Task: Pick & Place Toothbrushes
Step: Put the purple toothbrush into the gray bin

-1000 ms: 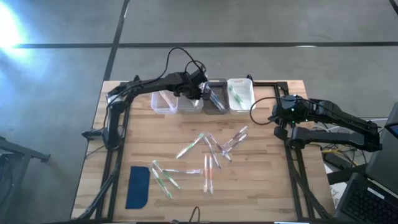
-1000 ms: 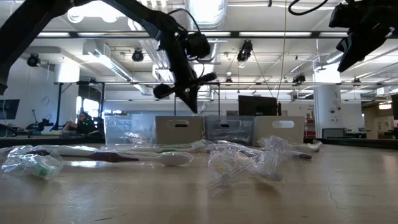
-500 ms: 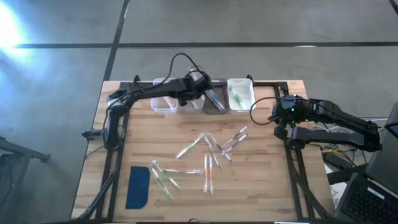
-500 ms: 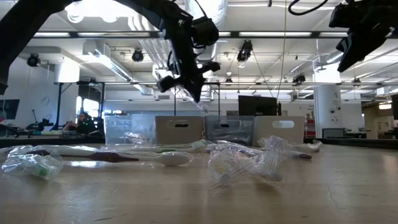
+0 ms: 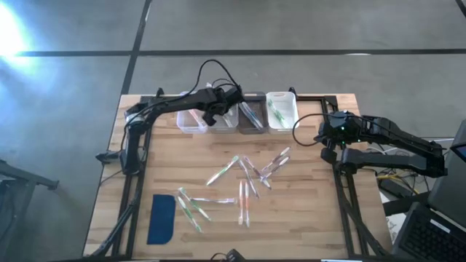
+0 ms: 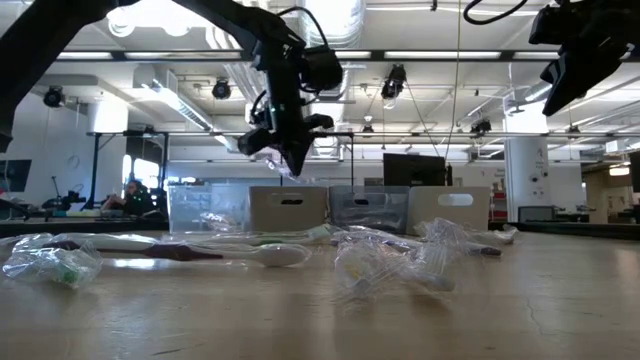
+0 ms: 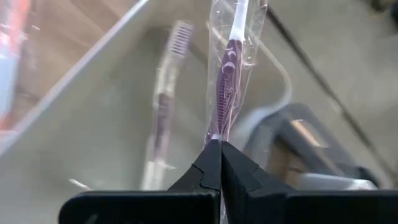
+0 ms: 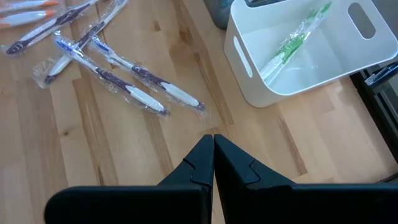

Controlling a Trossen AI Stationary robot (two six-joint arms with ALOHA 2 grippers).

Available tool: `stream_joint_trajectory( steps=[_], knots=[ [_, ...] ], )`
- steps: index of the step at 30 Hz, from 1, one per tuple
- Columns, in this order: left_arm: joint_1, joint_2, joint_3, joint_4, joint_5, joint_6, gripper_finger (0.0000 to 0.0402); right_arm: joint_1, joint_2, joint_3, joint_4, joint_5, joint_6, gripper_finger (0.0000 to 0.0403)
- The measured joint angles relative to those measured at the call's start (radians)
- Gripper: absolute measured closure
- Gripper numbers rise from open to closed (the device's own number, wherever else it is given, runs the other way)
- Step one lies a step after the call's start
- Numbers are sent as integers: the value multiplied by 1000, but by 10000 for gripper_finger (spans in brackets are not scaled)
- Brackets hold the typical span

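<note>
I see a purple-handled toothbrush in clear wrap (image 7: 227, 68) pinched by my black left end effector (image 7: 216, 146), a green-accented toothbrush (image 8: 292, 42) in the white plastic bin (image 8: 249, 84), and a dark-blue rounded pad (image 5: 162, 218) on the light wooden bench (image 5: 313, 218).

4 bins (image 5: 281, 110) at table's far edge; blue pad (image 5: 162, 218) near corner.

A grey concrete floor (image 5: 291, 29) is being crossed by dark seam lines, with glare showing at one corner. Overhead, ceiling lights (image 6: 330, 15) and ducting are being seen; a person (image 6: 130, 195) is seated at a far desk.
</note>
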Motion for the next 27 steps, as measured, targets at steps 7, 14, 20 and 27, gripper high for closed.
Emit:
stream_joint_trajectory(
  steps=[7,14,20,27],
  knots=[
    [13,0,-60,12,77,27,401,0,0,0,0,0,0,394],
    [20,8,-152,133,122,37,401,0,0,0,0,0,0,394],
    [32,7,-210,171,130,61,401,0,0,0,0,0,0,394],
    [37,4,-228,247,143,107,362,0,0,0,0,0,0,394]
  ],
)
